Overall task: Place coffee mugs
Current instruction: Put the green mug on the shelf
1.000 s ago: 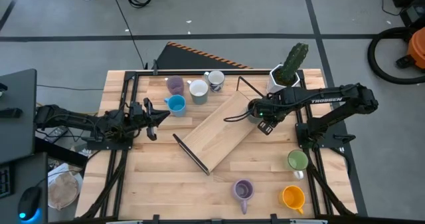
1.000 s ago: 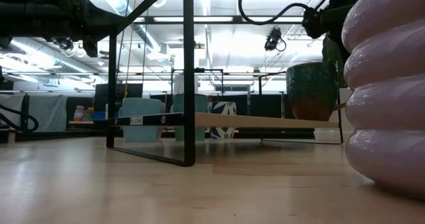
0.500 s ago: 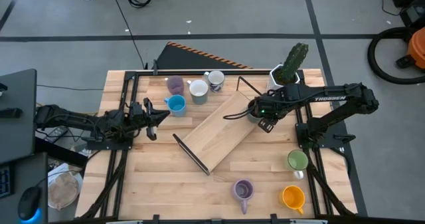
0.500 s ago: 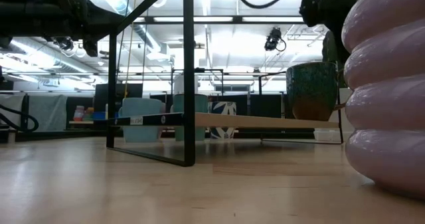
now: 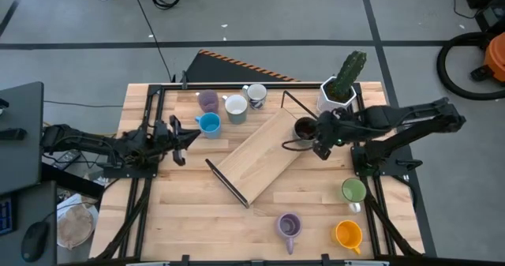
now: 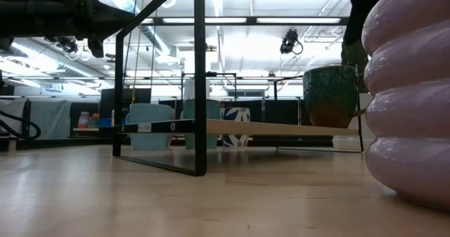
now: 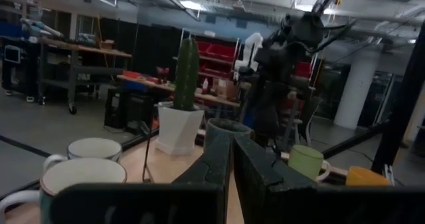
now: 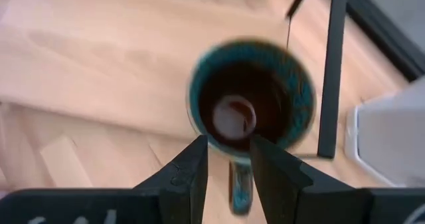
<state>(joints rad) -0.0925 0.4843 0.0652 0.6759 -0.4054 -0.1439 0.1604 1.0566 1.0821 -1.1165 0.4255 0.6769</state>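
Right pincer [image 5: 319,150] beside dark mug [image 5: 304,129]

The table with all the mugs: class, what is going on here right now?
A two-armed robot is setting out coffee mugs. The dark brown mug stands on the raised wooden shelf, near the cactus pot. The right end effector is beside it, open and holding nothing. The left end effector waits at the table's left side, shut and empty. Green, orange and purple mugs sit on the table.
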